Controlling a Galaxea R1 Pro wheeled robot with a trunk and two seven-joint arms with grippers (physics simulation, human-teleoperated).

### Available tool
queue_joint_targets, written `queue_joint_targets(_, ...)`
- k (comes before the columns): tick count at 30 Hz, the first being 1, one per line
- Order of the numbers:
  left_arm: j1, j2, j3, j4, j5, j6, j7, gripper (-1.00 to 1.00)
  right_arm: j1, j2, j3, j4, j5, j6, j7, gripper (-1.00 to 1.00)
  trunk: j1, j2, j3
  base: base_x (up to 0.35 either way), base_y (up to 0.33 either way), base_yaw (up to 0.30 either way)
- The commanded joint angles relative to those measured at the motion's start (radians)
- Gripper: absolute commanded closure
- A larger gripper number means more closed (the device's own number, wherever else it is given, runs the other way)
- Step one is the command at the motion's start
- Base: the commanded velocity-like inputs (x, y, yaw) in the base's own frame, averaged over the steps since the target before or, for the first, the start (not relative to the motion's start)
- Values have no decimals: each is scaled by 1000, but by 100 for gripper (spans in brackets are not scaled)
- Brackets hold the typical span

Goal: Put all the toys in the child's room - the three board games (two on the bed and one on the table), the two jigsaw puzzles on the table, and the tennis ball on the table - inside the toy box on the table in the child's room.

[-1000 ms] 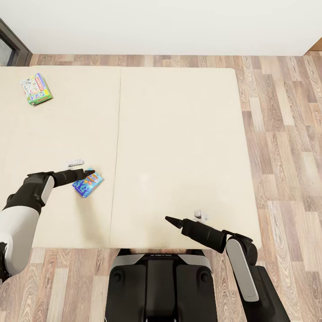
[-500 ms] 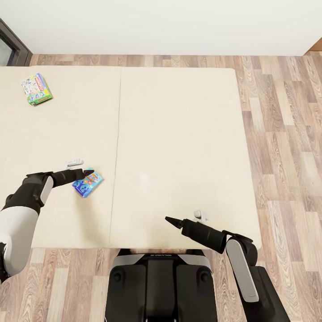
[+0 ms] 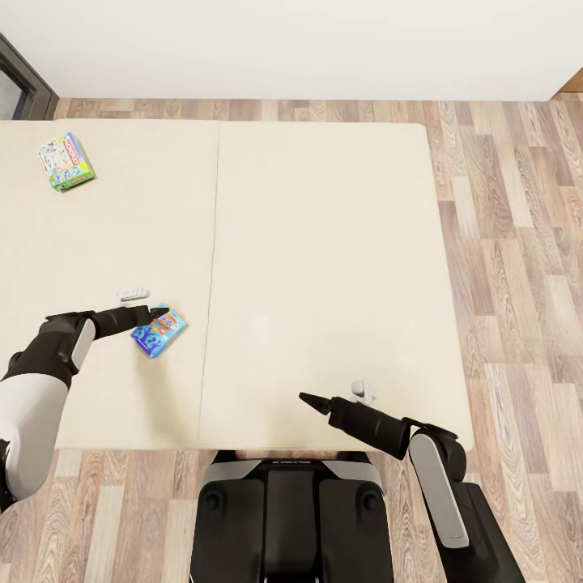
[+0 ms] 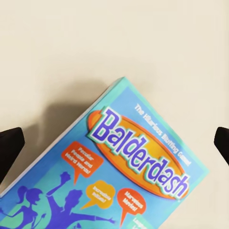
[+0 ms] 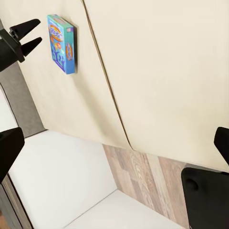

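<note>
The blue board game [image 3: 159, 330] lies flat on the bed [image 3: 324, 243], directly under the left gripper [image 3: 156, 311], whose fingers are spread wide to either side of the box, apparently lined up to close on it. The right gripper [image 3: 306, 397] hovers well apart with its fingers spread, holding nothing.

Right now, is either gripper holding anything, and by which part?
Nothing held. The left gripper is open over the blue game box; the right gripper is empty.

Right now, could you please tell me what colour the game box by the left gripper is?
Blue game box, orange oval with purple lettering; clearest in the left wrist view.
</note>
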Motion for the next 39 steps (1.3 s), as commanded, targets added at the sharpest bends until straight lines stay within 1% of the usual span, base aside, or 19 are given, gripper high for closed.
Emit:
queue_joint_targets(1, 0, 0, 5, -1, -3, 8, -6, -100, 0, 1, -1, 0, 7, 4, 7, -100, 1, -1, -1, 0, 0, 0)
queue_joint_targets(18, 0, -2, 3, -1, -3, 8, -6, -100, 1, 1, -1, 0, 7, 2, 8, -100, 1, -1, -2, 0, 0, 0)
queue_joint_targets(29, 5, -2, 3, -1, -3, 7, -5, -100, 1, 1, -1, 0, 7, 2, 8, -100, 1, -1, -11, 0, 0, 0)
queue_joint_targets(39, 9, -2, 4, -1, -3, 7, -5, -100, 1, 1, -1, 0, 7, 2, 8, -100, 1, -1, -26, 0, 0, 0)
